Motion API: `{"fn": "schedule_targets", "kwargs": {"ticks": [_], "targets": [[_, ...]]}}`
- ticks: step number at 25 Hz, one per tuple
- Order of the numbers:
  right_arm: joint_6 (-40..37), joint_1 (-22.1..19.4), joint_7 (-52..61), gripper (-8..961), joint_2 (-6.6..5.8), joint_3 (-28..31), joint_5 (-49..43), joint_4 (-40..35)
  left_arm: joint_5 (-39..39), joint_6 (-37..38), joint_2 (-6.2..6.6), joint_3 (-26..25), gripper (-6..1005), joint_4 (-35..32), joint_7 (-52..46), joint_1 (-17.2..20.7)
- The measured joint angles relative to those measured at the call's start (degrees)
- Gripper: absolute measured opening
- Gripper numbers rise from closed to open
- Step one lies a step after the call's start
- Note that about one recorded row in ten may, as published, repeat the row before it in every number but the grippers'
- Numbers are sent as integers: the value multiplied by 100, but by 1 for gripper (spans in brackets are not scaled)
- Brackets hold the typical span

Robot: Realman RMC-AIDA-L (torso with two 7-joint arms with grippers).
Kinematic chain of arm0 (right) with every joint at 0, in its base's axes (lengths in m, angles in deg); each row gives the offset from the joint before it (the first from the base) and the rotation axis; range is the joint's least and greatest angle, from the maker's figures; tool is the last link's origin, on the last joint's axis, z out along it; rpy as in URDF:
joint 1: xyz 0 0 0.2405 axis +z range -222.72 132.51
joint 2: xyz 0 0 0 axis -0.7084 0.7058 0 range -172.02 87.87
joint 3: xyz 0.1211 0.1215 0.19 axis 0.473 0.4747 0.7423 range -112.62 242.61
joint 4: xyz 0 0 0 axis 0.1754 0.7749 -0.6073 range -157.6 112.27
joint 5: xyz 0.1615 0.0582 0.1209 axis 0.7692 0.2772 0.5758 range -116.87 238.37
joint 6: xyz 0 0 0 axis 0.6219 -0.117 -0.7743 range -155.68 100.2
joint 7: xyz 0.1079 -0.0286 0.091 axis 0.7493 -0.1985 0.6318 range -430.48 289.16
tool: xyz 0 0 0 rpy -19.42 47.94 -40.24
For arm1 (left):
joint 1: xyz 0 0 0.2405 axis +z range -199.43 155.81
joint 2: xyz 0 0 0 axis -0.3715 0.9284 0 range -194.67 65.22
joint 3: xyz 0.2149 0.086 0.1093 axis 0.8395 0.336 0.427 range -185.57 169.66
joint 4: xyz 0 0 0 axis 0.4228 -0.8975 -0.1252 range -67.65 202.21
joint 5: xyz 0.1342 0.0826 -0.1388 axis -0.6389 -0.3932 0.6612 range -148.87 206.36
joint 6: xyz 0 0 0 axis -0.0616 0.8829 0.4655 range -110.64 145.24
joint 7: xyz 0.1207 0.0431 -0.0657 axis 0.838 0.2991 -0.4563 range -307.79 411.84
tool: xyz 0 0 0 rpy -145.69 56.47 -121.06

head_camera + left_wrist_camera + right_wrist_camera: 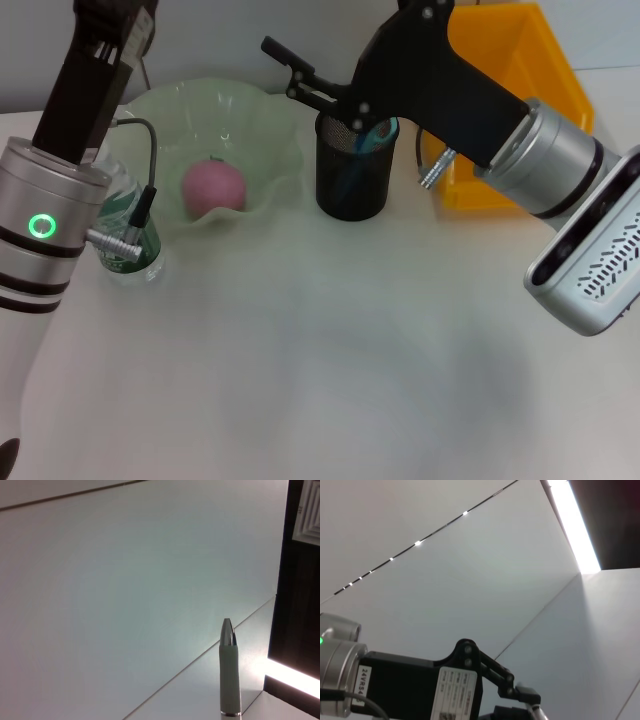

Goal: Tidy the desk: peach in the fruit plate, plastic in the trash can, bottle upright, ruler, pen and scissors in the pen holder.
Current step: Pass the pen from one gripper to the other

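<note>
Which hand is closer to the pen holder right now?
Right. The right hand sits high above the pen holder. The left hand is farther off, beyond the fruit plate, holding a pen.

Soft, even overhead light is washing the desk [330, 380] — faint blurry shadows only; a ceiling strip [575, 530] is glaring bright in both wrist views.
</note>
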Motion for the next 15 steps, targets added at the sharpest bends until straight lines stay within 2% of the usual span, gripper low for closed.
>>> {"fn": "schedule_targets", "kwargs": {"ticks": [15], "targets": [[78,205,-160,759,0,16,0,-41,6,-65,0,197,140,-135,0,48]]}}
